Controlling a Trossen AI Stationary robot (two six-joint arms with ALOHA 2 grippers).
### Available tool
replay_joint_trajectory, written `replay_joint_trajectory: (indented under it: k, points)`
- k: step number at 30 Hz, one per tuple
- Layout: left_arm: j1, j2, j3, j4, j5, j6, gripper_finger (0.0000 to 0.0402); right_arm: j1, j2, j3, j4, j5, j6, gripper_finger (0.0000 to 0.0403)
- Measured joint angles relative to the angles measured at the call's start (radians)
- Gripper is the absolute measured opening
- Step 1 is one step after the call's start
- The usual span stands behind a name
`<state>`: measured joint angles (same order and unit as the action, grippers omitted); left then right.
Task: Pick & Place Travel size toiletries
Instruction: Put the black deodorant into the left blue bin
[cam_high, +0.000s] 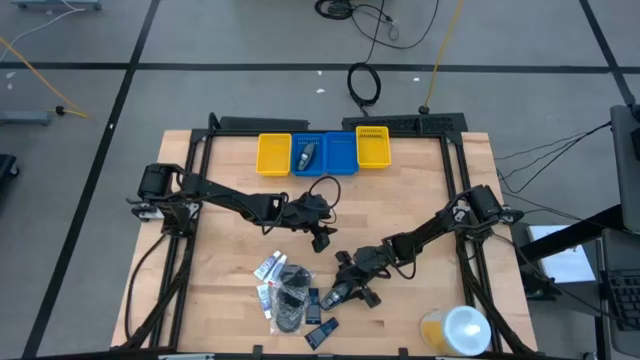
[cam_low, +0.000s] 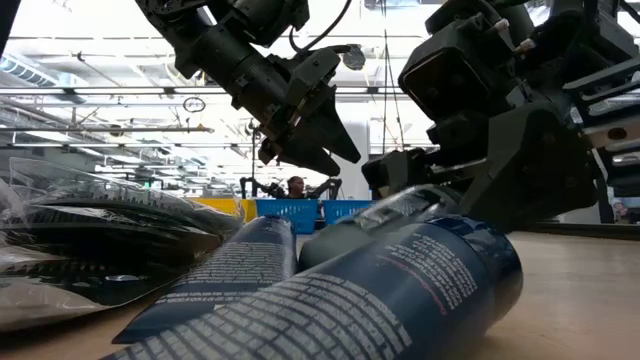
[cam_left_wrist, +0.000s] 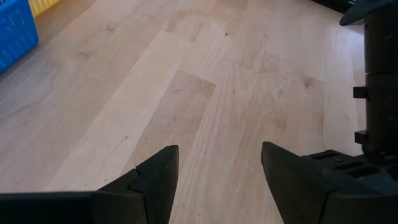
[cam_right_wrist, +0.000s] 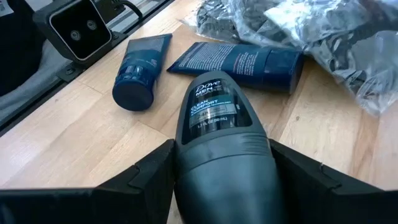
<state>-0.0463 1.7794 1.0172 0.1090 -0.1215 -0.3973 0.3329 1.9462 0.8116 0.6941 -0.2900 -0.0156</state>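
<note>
The travel size toiletries lie heaped near the table's near edge (cam_high: 285, 295). In the right wrist view I see two dark blue tubes (cam_right_wrist: 140, 71) (cam_right_wrist: 239, 62) and clear bags of black pieces (cam_right_wrist: 311, 31) lying flat on the wood. My right gripper (cam_high: 345, 290) is just right of the heap, shut on a dark grey Dove mini bottle (cam_right_wrist: 217, 137). My left gripper (cam_high: 322, 238) (cam_left_wrist: 217, 180) hangs open over bare wood farther back, touching nothing. Another dark item (cam_high: 305, 155) lies in a blue bin. My right gripper pinches the grey mini bottle between its two fingers (cam_right_wrist: 143, 174), one on each side of the bottle's wide end (cam_right_wrist: 186, 155). It comes slanting down from the table's right. The bottle lies along the fingers, its labelled end (cam_right_wrist: 208, 99) pointing toward the heap. Whether it is clear of the table does not show.
Four bins stand in a row at the far edge: yellow (cam_high: 273, 152), blue (cam_high: 335, 165), blue, yellow (cam_high: 372, 148). A large yellow container with a white lid (cam_high: 455, 330) stands at the near right. A black camera box (cam_right_wrist: 78, 28) sits at the near edge beside the tubes.
</note>
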Motion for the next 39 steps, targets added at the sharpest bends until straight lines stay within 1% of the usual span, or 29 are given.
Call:
replay_joint_trajectory:
  k: [7,14,17,19,22,25,27,35,39]
  points:
    - [0.0,0.0,0.0,0.001,0.0,0.007,0.023,-0.009,-0.072,0.0,-0.038,0.013,-0.019,0.0211]
    - [0.0,0.0,0.0,0.056,0.0,0.024,0.023,-0.016,-0.195,0.0,-0.226,0.192,-0.088,0.0211]
    - [0.001,0.0,0.0,0.096,0.006,0.021,0.023,-0.018,-0.243,-0.001,-0.292,0.22,-0.101,0.0211]
    - [0.009,-0.011,0.0,0.103,0.028,0.01,0.023,-0.018,-0.265,0.0,-0.298,0.241,-0.103,0.0211]
    - [0.023,-0.029,0.0,0.136,0.078,0.002,0.023,-0.017,-0.299,0.0,-0.348,0.303,-0.107,0.0211]
    - [0.03,-0.058,0.0,0.163,0.125,-0.007,0.023,-0.021,-0.334,-0.001,-0.407,0.415,-0.125,0.0211]
    - [0.029,-0.084,-0.001,0.155,0.13,-0.016,0.023,-0.022,-0.36,-0.001,-0.438,0.478,-0.138,0.0211]
    - [0.032,-0.182,0.0,0.158,0.129,0.002,0.023,-0.029,-0.469,-0.001,-0.468,0.633,-0.195,0.0211]
    - [0.032,-0.219,0.0,0.158,0.128,0.003,0.023,-0.029,-0.522,-0.001,-0.479,0.661,-0.228,0.0211]
